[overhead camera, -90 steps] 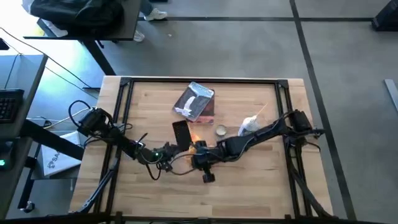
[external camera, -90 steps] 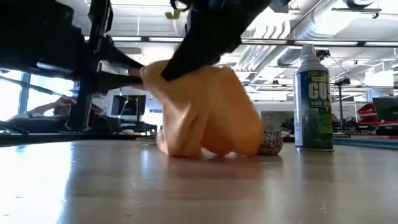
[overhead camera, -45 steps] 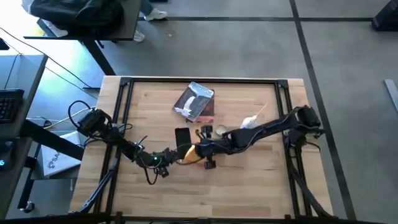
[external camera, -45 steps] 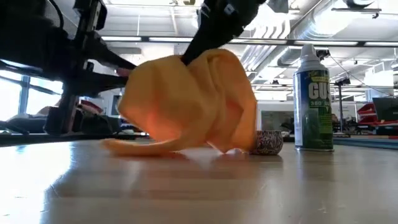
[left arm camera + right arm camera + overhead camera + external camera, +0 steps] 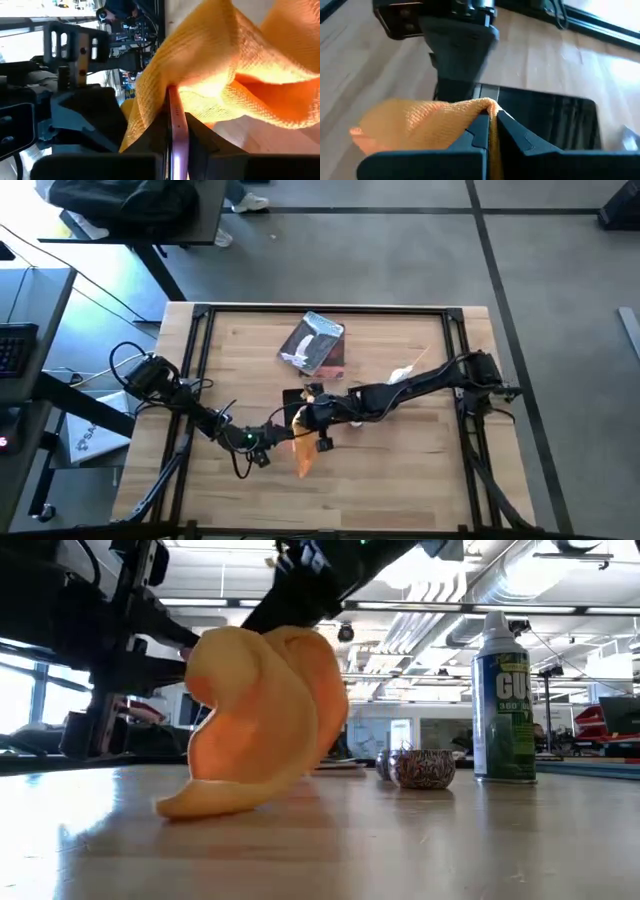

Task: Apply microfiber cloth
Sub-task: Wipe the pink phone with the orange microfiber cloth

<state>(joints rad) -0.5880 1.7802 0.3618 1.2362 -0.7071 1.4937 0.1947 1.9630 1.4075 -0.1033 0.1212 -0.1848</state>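
Near the middle of the table [image 5: 400,480], your right gripper [image 5: 312,416] has the microfiber cloth [image 5: 303,452] pinched by one top edge, fingers pressed together on the fabric, as the right wrist view shows with the orange fold [image 5: 420,120] caught between the two dark fingers. The cloth hangs from that pinch, its lower end trailing onto the wood [image 5: 250,770]. Your left gripper [image 5: 262,442] sits just beside it; in its wrist view the fingers are closed on a thin flat device [image 5: 176,135] held on edge, with the cloth draped against it [image 5: 225,65]. A dark flat slab [image 5: 545,120] shows just beyond the right fingers, probably the same device. You look to be in the wiping step, cloth brought to the device but not yet spread across its face. Next, you likely need to draw the cloth flat along the screen, keeping the pinch firm and the left hold steady. The spray can [image 5: 504,700] and grey-blue packet [image 5: 314,342] stand well apart.
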